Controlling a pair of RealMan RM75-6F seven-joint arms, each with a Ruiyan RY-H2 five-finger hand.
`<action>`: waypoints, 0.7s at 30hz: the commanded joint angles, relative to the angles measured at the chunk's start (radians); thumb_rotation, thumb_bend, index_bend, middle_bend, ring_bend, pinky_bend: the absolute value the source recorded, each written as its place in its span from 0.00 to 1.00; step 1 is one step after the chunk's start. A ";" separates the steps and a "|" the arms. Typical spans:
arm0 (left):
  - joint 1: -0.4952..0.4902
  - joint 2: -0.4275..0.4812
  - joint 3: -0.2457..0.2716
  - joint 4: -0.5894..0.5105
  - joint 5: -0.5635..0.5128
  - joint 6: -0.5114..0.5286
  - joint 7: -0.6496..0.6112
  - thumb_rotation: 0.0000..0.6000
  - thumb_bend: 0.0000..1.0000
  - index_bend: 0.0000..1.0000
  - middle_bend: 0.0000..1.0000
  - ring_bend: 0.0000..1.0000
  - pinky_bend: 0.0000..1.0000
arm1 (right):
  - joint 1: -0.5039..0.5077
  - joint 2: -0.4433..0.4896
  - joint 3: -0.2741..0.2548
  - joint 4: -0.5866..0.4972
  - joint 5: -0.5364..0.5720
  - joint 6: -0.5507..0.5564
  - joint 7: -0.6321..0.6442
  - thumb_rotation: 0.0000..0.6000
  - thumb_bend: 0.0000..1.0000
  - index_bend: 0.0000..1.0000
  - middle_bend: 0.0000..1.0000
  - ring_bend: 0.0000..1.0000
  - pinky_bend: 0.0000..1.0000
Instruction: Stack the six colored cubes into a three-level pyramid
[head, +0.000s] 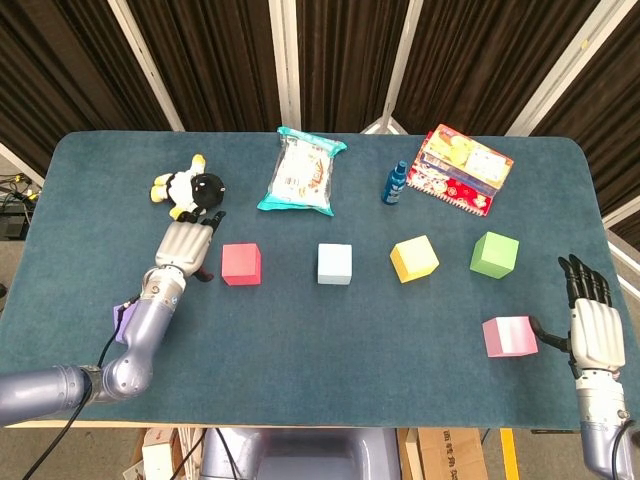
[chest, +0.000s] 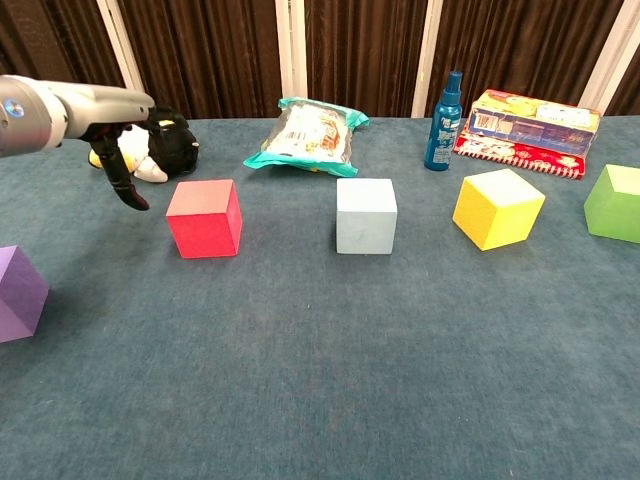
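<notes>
Left hand (head: 186, 244) hovering just beside the red cube (head: 241, 264), fingers loose and empty; right hand (head: 593, 322) spread, released, near the pink cube (head: 509, 336).

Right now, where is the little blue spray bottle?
In the head view, the small blue spray bottle stands upright at the table's far side, right of centre, between the teal snack bag and the colourful flat box, closer to the box.
</notes>
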 joint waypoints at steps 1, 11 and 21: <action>-0.020 -0.033 0.009 0.028 -0.009 -0.009 -0.004 1.00 0.08 0.05 0.23 0.05 0.11 | 0.000 0.000 -0.001 -0.001 -0.001 -0.001 0.002 1.00 0.28 0.00 0.00 0.00 0.00; -0.059 -0.093 0.021 0.076 -0.015 -0.014 -0.015 1.00 0.11 0.06 0.24 0.05 0.11 | 0.001 0.003 -0.002 -0.004 0.000 -0.007 0.009 1.00 0.28 0.00 0.00 0.00 0.00; -0.074 -0.131 0.028 0.110 -0.018 -0.006 -0.033 1.00 0.27 0.08 0.31 0.05 0.11 | 0.002 0.004 -0.002 -0.006 0.002 -0.010 0.014 1.00 0.28 0.00 0.00 0.00 0.00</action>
